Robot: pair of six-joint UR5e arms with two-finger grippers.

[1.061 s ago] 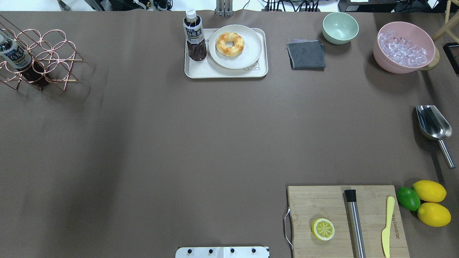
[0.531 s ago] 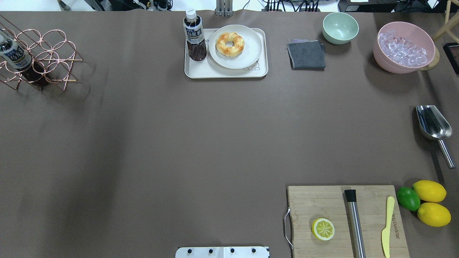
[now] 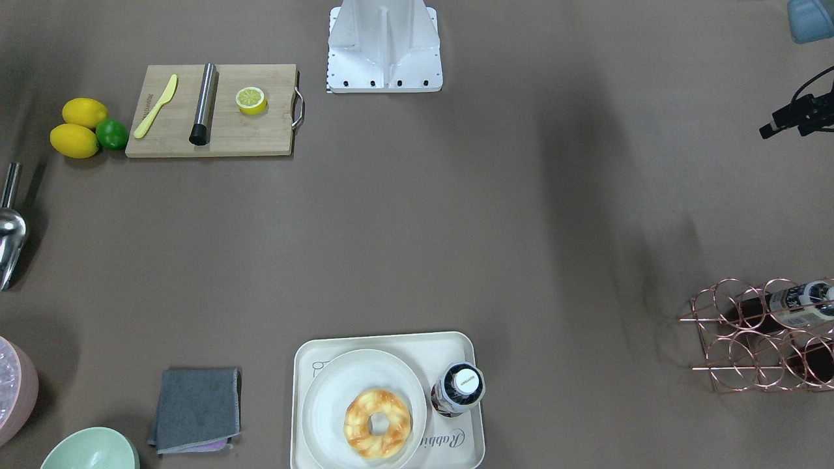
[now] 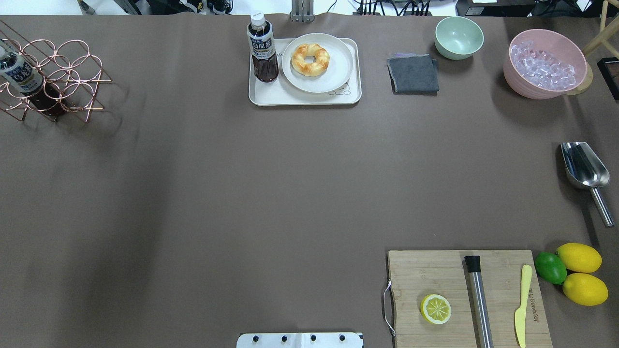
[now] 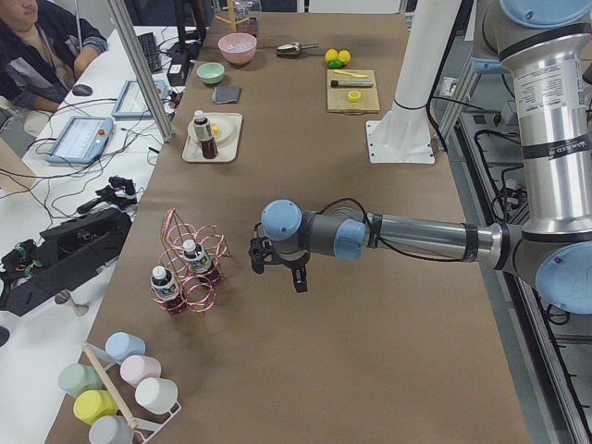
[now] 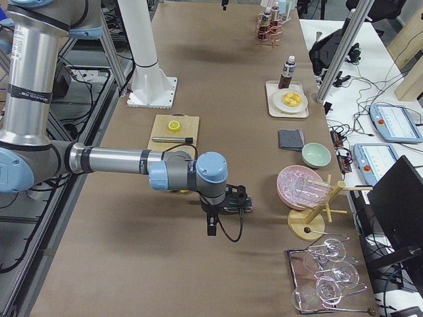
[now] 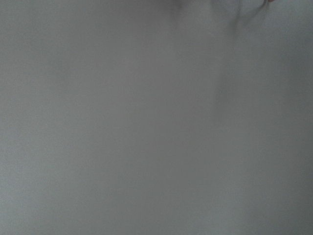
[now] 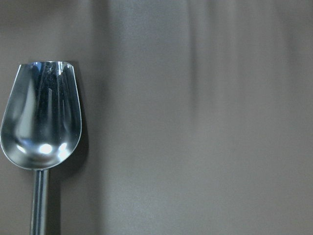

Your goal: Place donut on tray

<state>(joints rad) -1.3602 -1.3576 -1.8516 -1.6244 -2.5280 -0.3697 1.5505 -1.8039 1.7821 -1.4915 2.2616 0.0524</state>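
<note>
The donut [image 4: 310, 59] is golden with brown glaze. It lies on a round off-white plate [image 4: 338, 67] that stands on the cream tray [image 4: 300, 98] at the table's far middle. It also shows in the front-facing view [image 3: 377, 423]. My left gripper [image 5: 277, 266] hangs over bare table near the copper rack, far from the tray. My right gripper [image 6: 225, 200] hangs over the table's right end near the scoop. Both are open. Neither holds anything that I can see.
A tea bottle [image 4: 262, 48] stands on the tray beside the plate. A grey cloth [image 4: 413, 73], green bowl [image 4: 458, 37] and pink ice bowl [image 4: 546, 63] sit to its right. A metal scoop [image 8: 41, 117], cutting board [image 4: 435, 275] and copper rack [image 4: 53, 79] are nearer.
</note>
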